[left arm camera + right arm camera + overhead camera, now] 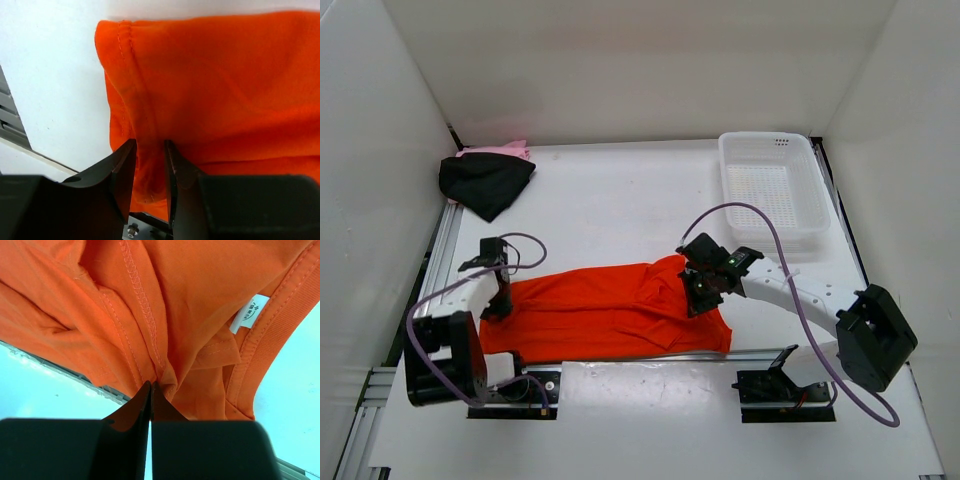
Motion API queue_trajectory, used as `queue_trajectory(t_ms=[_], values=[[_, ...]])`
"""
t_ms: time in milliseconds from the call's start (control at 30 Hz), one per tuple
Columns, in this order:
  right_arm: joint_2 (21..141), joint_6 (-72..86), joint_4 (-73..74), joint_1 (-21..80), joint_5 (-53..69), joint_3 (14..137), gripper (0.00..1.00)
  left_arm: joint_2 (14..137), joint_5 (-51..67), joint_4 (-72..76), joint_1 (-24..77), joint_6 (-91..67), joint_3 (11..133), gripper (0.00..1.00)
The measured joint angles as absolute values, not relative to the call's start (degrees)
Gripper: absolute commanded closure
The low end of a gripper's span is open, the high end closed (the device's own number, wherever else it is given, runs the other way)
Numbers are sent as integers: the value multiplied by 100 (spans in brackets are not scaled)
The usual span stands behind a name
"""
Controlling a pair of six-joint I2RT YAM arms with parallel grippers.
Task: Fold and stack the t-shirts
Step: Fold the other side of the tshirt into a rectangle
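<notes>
The orange t-shirt (610, 315) lies spread lengthwise near the table's front edge, with its right part rumpled. My left gripper (498, 303) is at the shirt's left end. In the left wrist view its jaws (150, 152) stand narrowly apart with a bunched fold of the orange hem (145, 125) filling the gap. My right gripper (701, 293) is at the shirt's right part, near the collar. In the right wrist view it (151, 386) is shut, pinching a gathered seam of the shirt (150, 325). The black t-shirt (485, 181) lies crumpled at the back left, on top of the pink t-shirt (504, 150).
A white mesh basket (775, 190) stands at the back right. White walls enclose the table on three sides. A metal rail (440, 245) runs along the left edge. The arm bases (650, 385) sit at the front edge, just in front of the shirt.
</notes>
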State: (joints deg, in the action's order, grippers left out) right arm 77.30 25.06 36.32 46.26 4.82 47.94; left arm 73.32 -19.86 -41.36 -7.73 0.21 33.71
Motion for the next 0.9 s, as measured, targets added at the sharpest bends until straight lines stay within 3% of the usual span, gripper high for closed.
queue_trajectory(t_ms=[300,533,567,700,900], values=[[7644,2539,3546,4626,381,4582,100,5999,-1481,-4829,-762,10,2932,61],[7487,2644,3446,4626,263,4475,100,5443,-255,-5754,-762,3,3881,45],[7483,2657,3420,4626,233,4469,100,5424,-27,-5791,-764,5,4178,42],[7437,2668,3334,4626,165,4368,100,5518,541,-5579,-692,1,4858,44],[7378,2731,3216,4626,121,4228,100,6796,233,-4912,298,-1,4825,46]])
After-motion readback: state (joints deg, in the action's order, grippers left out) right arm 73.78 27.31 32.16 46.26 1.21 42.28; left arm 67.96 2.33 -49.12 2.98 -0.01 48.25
